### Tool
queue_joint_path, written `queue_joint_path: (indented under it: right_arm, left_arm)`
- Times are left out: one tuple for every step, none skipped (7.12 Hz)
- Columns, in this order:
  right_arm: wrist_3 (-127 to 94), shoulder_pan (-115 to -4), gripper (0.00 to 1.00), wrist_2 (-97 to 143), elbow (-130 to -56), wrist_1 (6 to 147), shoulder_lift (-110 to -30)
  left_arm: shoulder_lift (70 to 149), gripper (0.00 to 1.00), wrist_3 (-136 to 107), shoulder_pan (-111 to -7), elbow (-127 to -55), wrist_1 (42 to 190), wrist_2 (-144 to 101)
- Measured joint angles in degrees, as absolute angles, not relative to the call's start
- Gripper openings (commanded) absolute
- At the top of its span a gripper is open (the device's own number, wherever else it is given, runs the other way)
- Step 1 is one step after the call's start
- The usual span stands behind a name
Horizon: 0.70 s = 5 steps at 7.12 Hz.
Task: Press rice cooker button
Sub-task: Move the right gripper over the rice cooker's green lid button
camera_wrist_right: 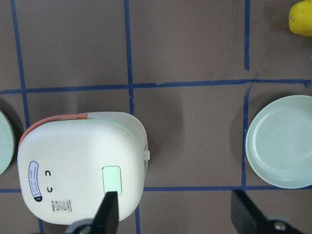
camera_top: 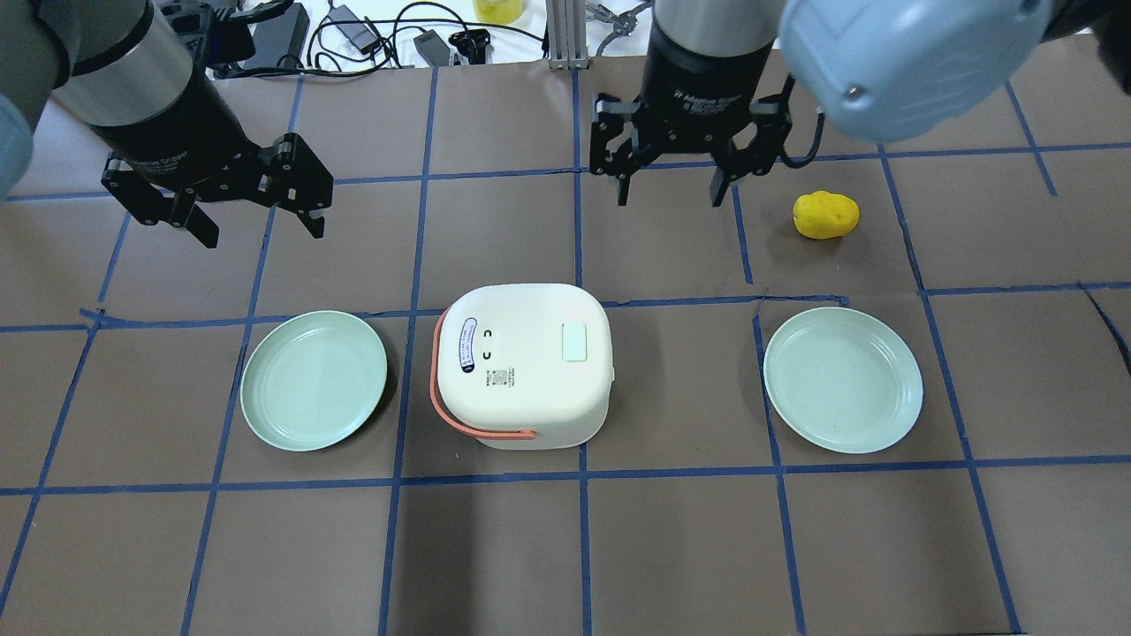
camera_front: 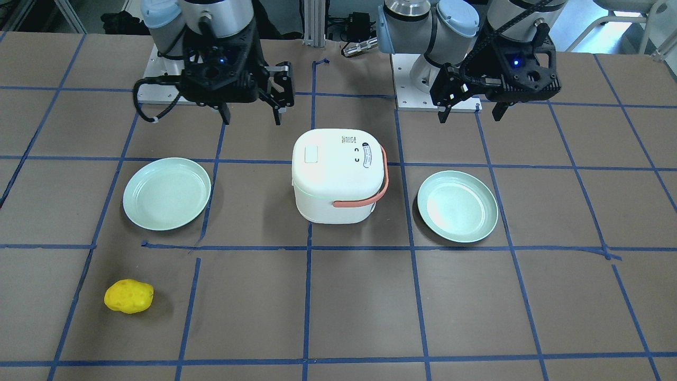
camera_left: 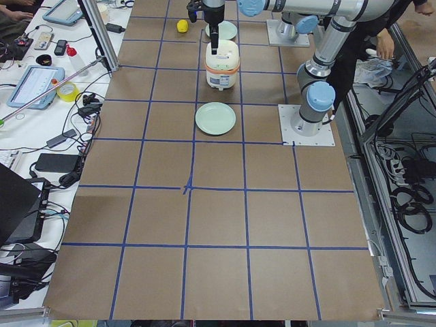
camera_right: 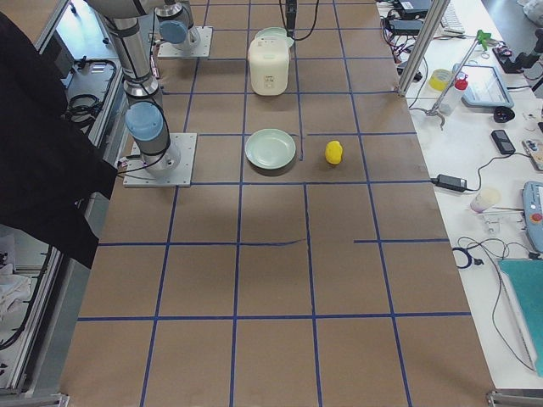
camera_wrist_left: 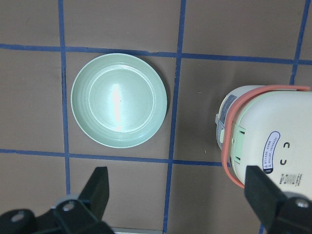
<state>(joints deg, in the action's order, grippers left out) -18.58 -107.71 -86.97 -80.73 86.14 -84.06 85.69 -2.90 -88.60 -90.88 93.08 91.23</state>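
Looking down on it, I count one brown table (camera_top: pixel 495 548) ruled into squares by blue tape lines (camera_top: pixel 583 477). Two arms hang above it. The left gripper (camera_top: pixel 261 231) is spread wide with nothing between its fingers. The right gripper (camera_top: pixel 670 196) is less wide apart and equally bare. Neither touches anything.

One white rice cooker (camera_top: pixel 521 362) stands upright near the middle with its lid down. Its single coral handle (camera_top: pixel 437 397) is folded around the side facing the left arm.

Two pale green plates flank it. One plate (camera_top: pixel 314 380) sits on the left arm's side and the other plate (camera_top: pixel 842 380) on the right arm's side. Each is apart from the cooker, with a band of brown table showing between. The band toward the right arm is the wider one.

One yellow lump (camera_top: pixel 825 215) lies alone, beyond the right-hand plate.

The one button (camera_top: pixel 574 341) is a small mint pad on top of the lid. It sits toward the right arm's edge, at the opposite end from the oval label. In the right wrist view it sits just past one fingertip, with air above it.
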Motion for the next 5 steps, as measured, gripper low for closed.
queue_joint_path:
  right_arm:
    - [-20.6,-110.3,0.11,-86.8,-82.8,86.4,-83.9]
    - [-22.7,-111.7,0.03,-86.3,-85.0,87.0,-83.9]
    - [-25.6,-112.4,0.01,-86.0,-87.2,88.3,-83.8]
    - [-28.3,-113.2,0.0,-85.8,-89.0,90.5,-83.7]
    - [-29.8,-114.0,0.0,-85.7,-90.5,93.0,-83.3]
  left_arm:
    - [85.7,1.0,-2.9,-88.6,-90.9,93.1,91.2]
    - [85.7,1.0,-2.9,-88.6,-90.9,93.1,91.2]
    - [85.7,1.0,-2.9,-88.6,-90.9,93.1,91.2]
    - [85.7,1.0,-2.9,-88.6,-90.9,93.1,91.2]
    - [85.7,1.0,-2.9,-88.6,-90.9,93.1,91.2]
